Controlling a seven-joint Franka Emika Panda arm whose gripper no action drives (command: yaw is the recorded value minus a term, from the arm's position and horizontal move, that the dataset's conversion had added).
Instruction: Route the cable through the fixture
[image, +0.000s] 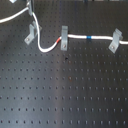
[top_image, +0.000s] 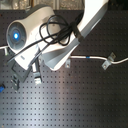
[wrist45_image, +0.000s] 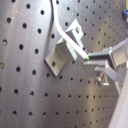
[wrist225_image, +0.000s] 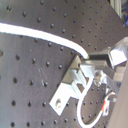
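Observation:
The white cable (image: 75, 36) runs across the black hole board in the first exterior view. It comes in from the first exterior view's left, passes the left grey fixture (image: 31, 33), loops down and rises to the middle fixture (image: 64, 38). Its red band (image: 59, 40) lies at the middle fixture and its blue band (image: 89, 37) further right, before the right fixture (image: 116, 41). My gripper (wrist45_image: 89, 59) sits right beside the left fixture (wrist45_image: 62, 50) and appears shut on the cable (wrist45_image: 67, 35). The second wrist view shows the cable (wrist225_image: 45, 37) reaching the fingers (wrist225_image: 102, 57) above that fixture (wrist225_image: 72, 82).
In the second exterior view the arm (top_image: 50, 37) with its black hoses hides the board's upper left part. The cable (top_image: 95, 58) and right fixture (top_image: 107, 60) show at the second exterior view's right. The board (image: 65, 95) carries nothing else in view.

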